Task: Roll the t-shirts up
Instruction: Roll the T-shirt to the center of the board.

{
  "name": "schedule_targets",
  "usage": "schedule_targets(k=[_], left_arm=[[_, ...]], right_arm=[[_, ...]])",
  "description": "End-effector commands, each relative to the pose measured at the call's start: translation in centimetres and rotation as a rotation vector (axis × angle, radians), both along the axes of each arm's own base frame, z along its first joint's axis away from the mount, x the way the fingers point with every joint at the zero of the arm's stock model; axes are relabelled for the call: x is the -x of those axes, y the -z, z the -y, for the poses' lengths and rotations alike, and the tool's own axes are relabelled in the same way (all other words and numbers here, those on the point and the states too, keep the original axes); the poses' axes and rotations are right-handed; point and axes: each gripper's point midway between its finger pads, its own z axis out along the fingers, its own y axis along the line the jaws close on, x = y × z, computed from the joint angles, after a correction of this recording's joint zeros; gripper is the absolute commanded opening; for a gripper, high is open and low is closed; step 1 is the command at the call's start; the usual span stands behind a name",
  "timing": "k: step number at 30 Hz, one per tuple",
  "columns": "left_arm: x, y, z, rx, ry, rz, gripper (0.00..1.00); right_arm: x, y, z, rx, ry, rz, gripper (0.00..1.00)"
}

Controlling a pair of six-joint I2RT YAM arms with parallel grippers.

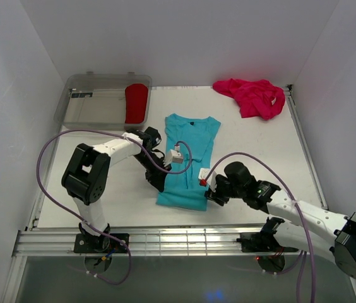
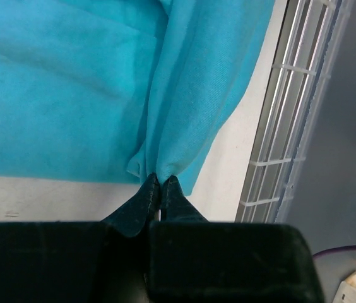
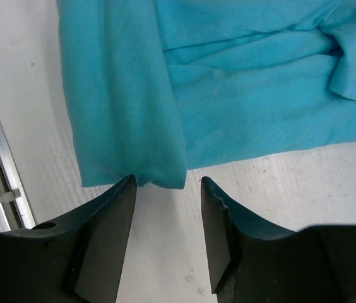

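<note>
A high camera behind the arm bases looks down over the whole worktop (image 1: 260,145). Each wrist camera looks along its own fingers, the left pincer (image 2: 160,181) and the right pincer (image 3: 167,184), very close to the turquoise t-shirt (image 1: 189,161), which all three views share.

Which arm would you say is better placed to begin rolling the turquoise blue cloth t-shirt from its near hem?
Left, probably. The left gripper is shut on the hem of the turquoise blue cloth t-shirt, cloth bunched between its fingers. The right gripper stands open at the hem's edge, gripping nothing.
</note>
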Motion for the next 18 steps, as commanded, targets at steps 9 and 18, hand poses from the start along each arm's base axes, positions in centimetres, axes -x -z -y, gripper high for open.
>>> schedule_targets(k=[9, 18], left_arm=[[-1.2, -2.4, 1.2, 0.063, -0.032, 0.035, 0.13], [-2.2, -1.9, 1.0, 0.017, -0.073, 0.052, 0.25]], right_arm=[[1.1, -8.0, -2.8, -0.272, 0.026, -0.063, 0.32], [2.9, -3.7, -5.0, -0.266, 0.05, -0.294, 0.16]])
